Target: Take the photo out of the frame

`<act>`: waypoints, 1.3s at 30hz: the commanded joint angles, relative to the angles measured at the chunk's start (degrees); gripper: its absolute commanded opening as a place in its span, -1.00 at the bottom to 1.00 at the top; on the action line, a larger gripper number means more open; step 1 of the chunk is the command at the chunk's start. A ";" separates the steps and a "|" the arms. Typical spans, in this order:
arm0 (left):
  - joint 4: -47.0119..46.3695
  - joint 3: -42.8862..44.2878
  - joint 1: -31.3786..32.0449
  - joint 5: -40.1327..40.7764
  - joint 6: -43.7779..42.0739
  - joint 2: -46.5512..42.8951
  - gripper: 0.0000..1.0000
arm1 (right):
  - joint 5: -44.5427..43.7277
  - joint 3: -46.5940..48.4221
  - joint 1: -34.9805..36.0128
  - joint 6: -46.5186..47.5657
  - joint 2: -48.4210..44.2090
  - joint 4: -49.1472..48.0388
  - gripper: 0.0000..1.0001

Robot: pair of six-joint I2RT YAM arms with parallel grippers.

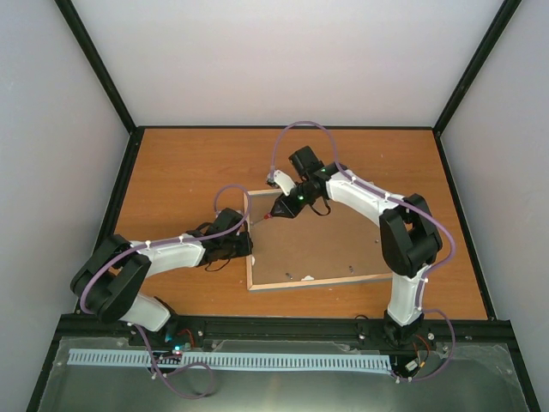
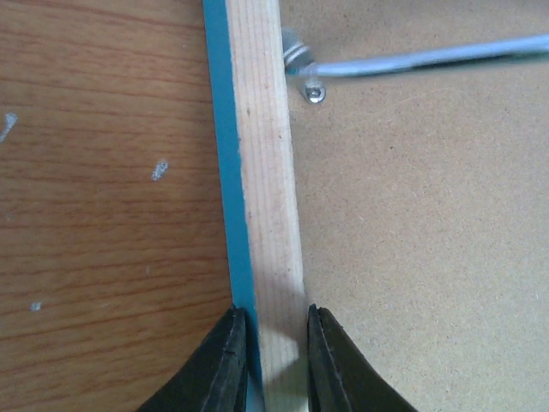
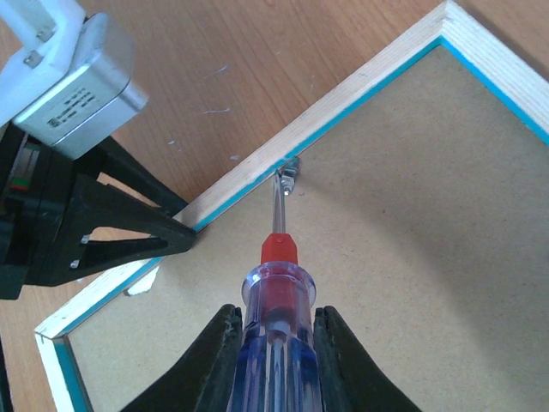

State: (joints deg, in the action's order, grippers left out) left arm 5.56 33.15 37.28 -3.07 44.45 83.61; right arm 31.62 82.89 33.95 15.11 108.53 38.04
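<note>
The frame [image 1: 317, 281] lies face down on the table, pale wood rim up, turquoise edge showing. The plain brown backing board [image 1: 330, 245] fills it, so the photo is hidden. My left gripper [image 2: 276, 316] is shut on the frame's left rim [image 2: 266, 189], one finger on each side. My right gripper [image 3: 276, 313] is shut on a screwdriver [image 3: 276, 292] with a clear blue handle and red collar. Its tip rests at a small metal clip [image 3: 287, 172] against the inside of the left rim [image 3: 343, 99]. The shaft [image 2: 429, 58] and clip [image 2: 296, 56] also show in the left wrist view.
A small screw [image 2: 316, 92] sits in the backing board beside the clip. Small metal and white tabs [image 1: 307, 277] lie near the frame's near rim. The orange-brown wooden table [image 1: 189, 163] is enclosed by black posts and white walls. Both arms reach over the frame's left half.
</note>
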 commanded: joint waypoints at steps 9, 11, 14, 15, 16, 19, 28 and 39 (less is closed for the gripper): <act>1.37 -2.11 -0.13 -0.78 -0.16 -0.61 -0.98 | -7.93 -3.06 0.41 -3.38 -10.53 5.13 -0.95; 1.76 -2.00 -0.13 -0.56 -0.15 -0.86 -0.98 | -7.00 -4.33 0.28 -2.29 -13.40 5.69 -0.94; 2.29 -1.41 -0.20 -0.04 -0.36 -1.20 -0.93 | -6.81 -6.60 -0.21 -0.45 -17.51 5.50 -0.95; 2.41 -1.22 -0.27 0.11 -0.52 -1.37 -0.92 | -6.67 -7.48 -0.58 0.30 -18.89 5.28 -0.95; 2.54 -0.98 -0.34 0.31 -0.67 -1.54 -0.90 | -6.86 -8.53 -1.14 0.88 -20.01 4.95 -0.94; 2.93 0.03 -0.44 0.84 -2.23 -2.68 -0.71 | -5.16 -12.69 -3.84 2.63 -23.76 3.74 -0.94; 6.88 5.35 -0.55 2.67 -11.92 -7.89 -0.14 | 6.63 -27.20 -13.50 6.99 -37.60 -1.56 -0.92; -1.38 5.85 -0.54 -8.21 -26.31 -19.61 0.02 | 13.79 -30.57 -17.89 8.27 -40.01 -2.27 -0.88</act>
State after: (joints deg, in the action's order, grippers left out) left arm 11.44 39.18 37.01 -2.35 26.06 68.75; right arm 40.14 51.35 16.84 21.89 67.16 36.56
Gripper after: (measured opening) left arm 0.522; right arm 0.191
